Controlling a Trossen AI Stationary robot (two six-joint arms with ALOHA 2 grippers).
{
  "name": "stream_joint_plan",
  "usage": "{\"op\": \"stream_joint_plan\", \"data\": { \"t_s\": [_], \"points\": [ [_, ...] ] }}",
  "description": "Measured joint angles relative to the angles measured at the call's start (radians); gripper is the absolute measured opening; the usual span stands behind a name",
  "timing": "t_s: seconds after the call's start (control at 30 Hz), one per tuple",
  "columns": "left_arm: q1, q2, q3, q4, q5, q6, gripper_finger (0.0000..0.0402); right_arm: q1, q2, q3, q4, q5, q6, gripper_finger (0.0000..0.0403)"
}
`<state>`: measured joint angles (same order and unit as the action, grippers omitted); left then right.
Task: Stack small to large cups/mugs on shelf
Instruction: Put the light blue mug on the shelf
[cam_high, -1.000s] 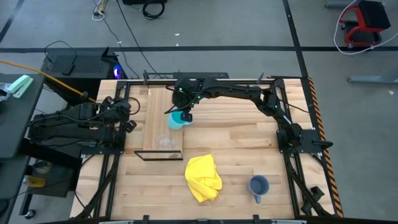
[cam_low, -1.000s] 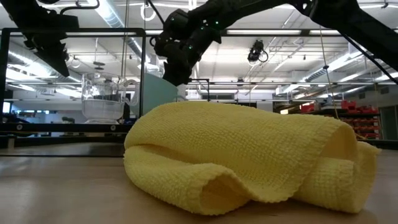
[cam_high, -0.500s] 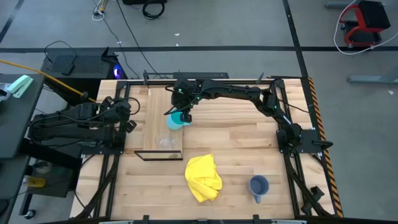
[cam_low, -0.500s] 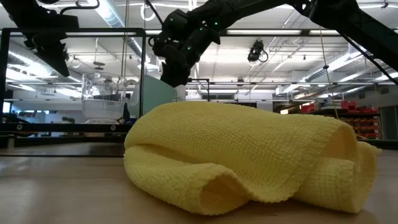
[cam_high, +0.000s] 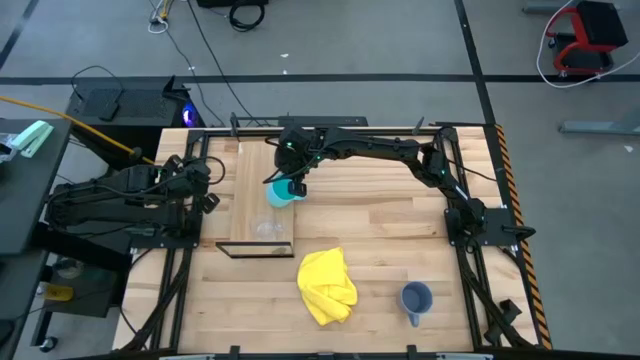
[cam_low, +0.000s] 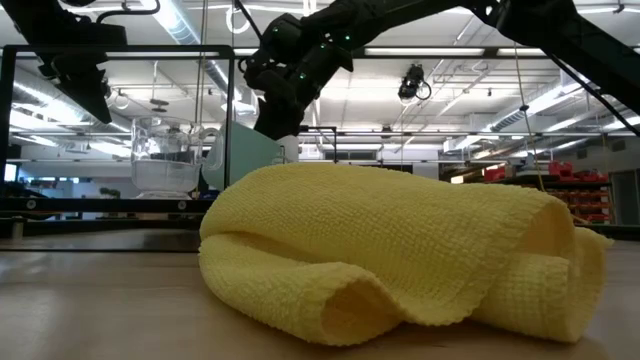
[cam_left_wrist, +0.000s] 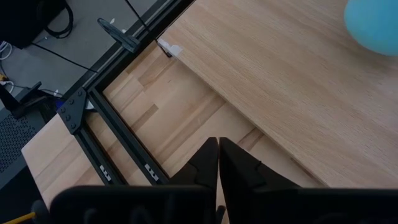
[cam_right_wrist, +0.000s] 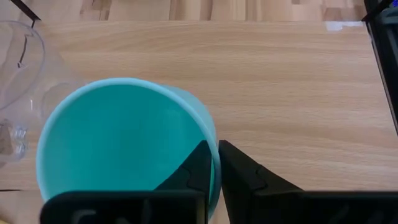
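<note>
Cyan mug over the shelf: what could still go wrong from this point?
The right gripper pinches only the rim of the cyan mug, so the mug could tilt or slip on release. The clear cup stands close by on the shelf and might get knocked. The grey-blue mug lies beyond the yellow cloth, untouched.

A crumpled yellow cloth lay on the counter; beyond the counter, a red cart stood on the floor.
</note>
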<state>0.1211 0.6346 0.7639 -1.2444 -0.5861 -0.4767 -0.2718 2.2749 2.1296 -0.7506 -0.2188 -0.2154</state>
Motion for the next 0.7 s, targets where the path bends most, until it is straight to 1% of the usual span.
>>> {"op": "stream_joint_plan", "data": {
  "t_s": [0.2, 0.33, 0.5, 0.7],
  "points": [
    [0.000, 0.000, 0.000, 0.000, 0.000, 0.000, 0.0030, 0.000, 0.016, 0.000, -0.008, 0.000, 0.012, 0.0037],
    [0.000, 0.000, 0.000, 0.000, 0.000, 0.000, 0.0022, 0.000, 0.045, 0.000, 0.000, -0.007, 0.016, 0.0038],
    [0.000, 0.000, 0.000, 0.000, 0.000, 0.000, 0.0011, 0.000, 0.049, 0.001, 0.017, -0.006, 0.006, 0.0038],
    [0.000, 0.000, 0.000, 0.000, 0.000, 0.000, 0.0015, 0.000, 0.043, 0.004, 0.037, 0.009, 0.003, 0.0043]
  ]
}}
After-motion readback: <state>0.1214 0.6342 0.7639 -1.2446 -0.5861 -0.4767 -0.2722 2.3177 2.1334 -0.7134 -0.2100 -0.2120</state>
